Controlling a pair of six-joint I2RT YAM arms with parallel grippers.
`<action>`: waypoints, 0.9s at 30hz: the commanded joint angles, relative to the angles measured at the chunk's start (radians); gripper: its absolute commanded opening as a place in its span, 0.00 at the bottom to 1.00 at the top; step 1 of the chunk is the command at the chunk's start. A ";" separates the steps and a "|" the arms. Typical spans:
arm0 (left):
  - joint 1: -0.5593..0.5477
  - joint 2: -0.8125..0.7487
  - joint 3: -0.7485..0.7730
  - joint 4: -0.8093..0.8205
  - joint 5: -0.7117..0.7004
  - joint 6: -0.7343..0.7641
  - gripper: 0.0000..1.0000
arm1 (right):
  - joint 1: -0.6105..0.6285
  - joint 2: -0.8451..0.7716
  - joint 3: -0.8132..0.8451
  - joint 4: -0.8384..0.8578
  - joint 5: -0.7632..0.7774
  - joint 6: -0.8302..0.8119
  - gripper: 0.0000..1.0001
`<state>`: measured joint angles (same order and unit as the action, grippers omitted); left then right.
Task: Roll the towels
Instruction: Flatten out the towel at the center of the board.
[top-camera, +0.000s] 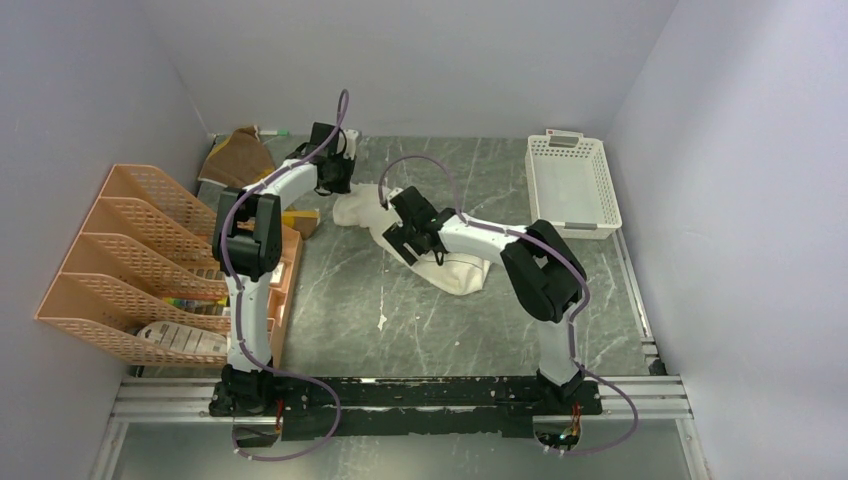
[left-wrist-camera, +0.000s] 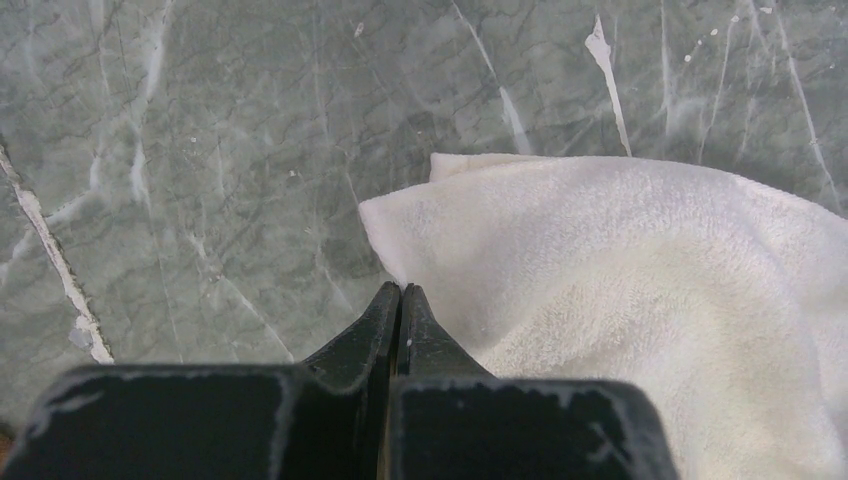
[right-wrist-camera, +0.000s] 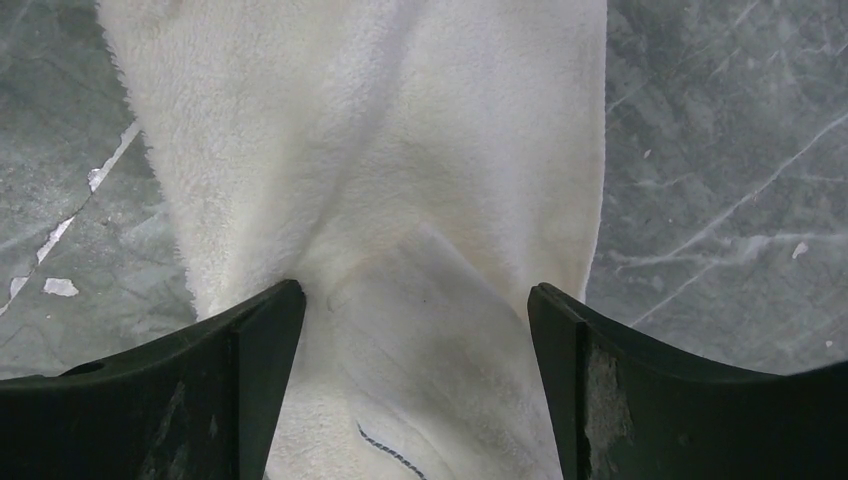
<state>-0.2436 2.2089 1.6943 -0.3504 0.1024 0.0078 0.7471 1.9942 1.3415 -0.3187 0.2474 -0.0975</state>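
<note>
We see two arms of one make: the left arm (top-camera: 248, 315) and the right arm (top-camera: 478, 235) each have slim white links between bulky black joint housings, on black bases (top-camera: 240, 387). A thin mauve-grey cable (top-camera: 344, 100) loops loosely along each arm. Close up, the left claw (left-wrist-camera: 400, 292) shows matte black fingers tapering to thin tips, with squared blocks behind them scuffed pale along the edges; the right claw (right-wrist-camera: 415, 300) has broad, curved black fingers (right-wrist-camera: 250, 390), scratched grey in places

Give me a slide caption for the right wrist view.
Open right gripper poised over the cream towel on the marble table.
</note>
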 joint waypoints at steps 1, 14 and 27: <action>0.008 0.010 0.040 -0.024 0.033 0.014 0.07 | -0.006 0.021 0.038 0.000 -0.018 -0.010 0.81; 0.025 -0.013 0.037 -0.046 0.027 0.024 0.07 | -0.073 0.067 0.092 -0.055 -0.141 0.044 0.00; 0.154 -0.224 -0.014 -0.060 0.089 -0.016 0.07 | -0.311 -0.442 -0.004 -0.056 -0.155 0.177 0.00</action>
<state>-0.1410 2.1307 1.6901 -0.4122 0.1482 0.0105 0.5098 1.7042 1.3781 -0.4053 0.1120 0.0128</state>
